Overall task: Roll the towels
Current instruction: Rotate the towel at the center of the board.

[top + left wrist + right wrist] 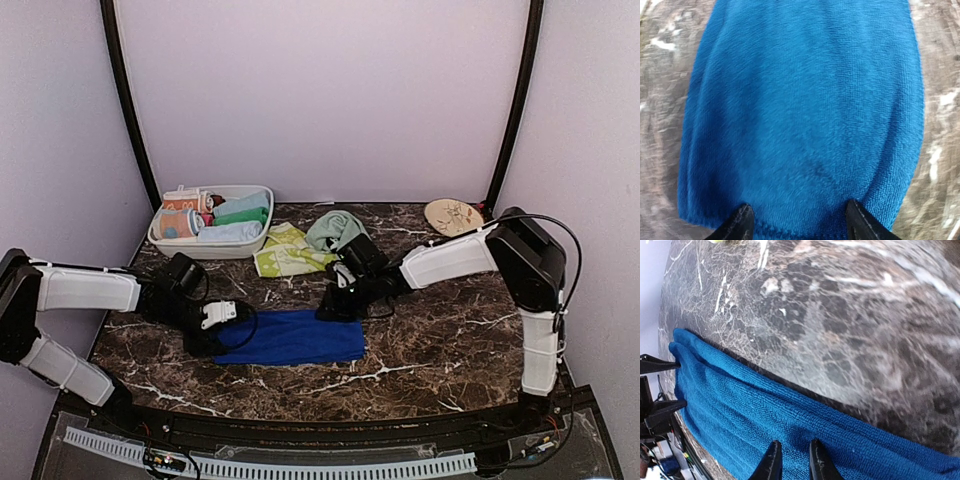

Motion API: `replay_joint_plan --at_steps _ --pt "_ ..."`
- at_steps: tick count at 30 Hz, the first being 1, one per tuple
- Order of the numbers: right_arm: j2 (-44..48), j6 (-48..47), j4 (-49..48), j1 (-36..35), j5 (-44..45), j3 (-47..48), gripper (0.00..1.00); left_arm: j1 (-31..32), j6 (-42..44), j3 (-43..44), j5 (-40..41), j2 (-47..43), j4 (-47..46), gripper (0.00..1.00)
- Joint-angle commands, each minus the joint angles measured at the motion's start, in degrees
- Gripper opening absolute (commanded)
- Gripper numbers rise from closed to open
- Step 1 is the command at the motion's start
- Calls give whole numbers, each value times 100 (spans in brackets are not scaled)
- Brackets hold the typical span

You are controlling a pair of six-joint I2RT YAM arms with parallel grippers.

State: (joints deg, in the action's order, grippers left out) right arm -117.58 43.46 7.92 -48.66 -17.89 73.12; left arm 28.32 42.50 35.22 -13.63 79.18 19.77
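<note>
The blue towel (290, 337) lies flat and lengthwise on the dark marble table. My left gripper (215, 322) is at its left end. In the left wrist view the gripper (800, 223) is open, its two black fingertips (740, 224) spread wide and resting on the blue towel (800, 110) just inside the hem. My right gripper (335, 305) is at the towel's far edge, right of middle. In the right wrist view the gripper (794, 460) has its jaws part open, with the tips just over the blue towel (740, 410). A mint green towel (335, 228) lies crumpled at the back.
A yellow-green patterned cloth (285, 252) lies beside the mint towel. A white basket (255, 190) with rolled towels stands at the back left. A round beige plate (453, 215) sits at the back right. Bare marble (450, 340) lies right of the blue towel.
</note>
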Motion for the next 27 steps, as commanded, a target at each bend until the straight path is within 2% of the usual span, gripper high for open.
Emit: replay_joint_plan --at_steps 1,3,6,10,14,17,21,27 --pt "258 400 164 -170 287 -640 20 -33 489 43 1259 136 -351 66" --pt "453 701 44 -404 443 -903 20 -30 567 291 1497 390 -555 67" --pt "685 1218 -138 -895 675 -1063 26 -34 680 689 1845 687 -791 73" --pt "886 1430 -190 -1359 784 -916 30 -30 837 1162 2004 627 -895 83" --pt "1252 1070 420 -1189 1043 -601 31 -29 692 1801 1426 230 86 85" --pt "1363 822 727 -945 1027 -487 32 -30 734 1842 945 -159 624 87" --pt "1269 641 914 -926 877 -518 29 -37 639 1670 556 -481 847 86" --pt "1380 898 744 -1358 896 -1306 22 -30 300 1352 103 -173 967 80"
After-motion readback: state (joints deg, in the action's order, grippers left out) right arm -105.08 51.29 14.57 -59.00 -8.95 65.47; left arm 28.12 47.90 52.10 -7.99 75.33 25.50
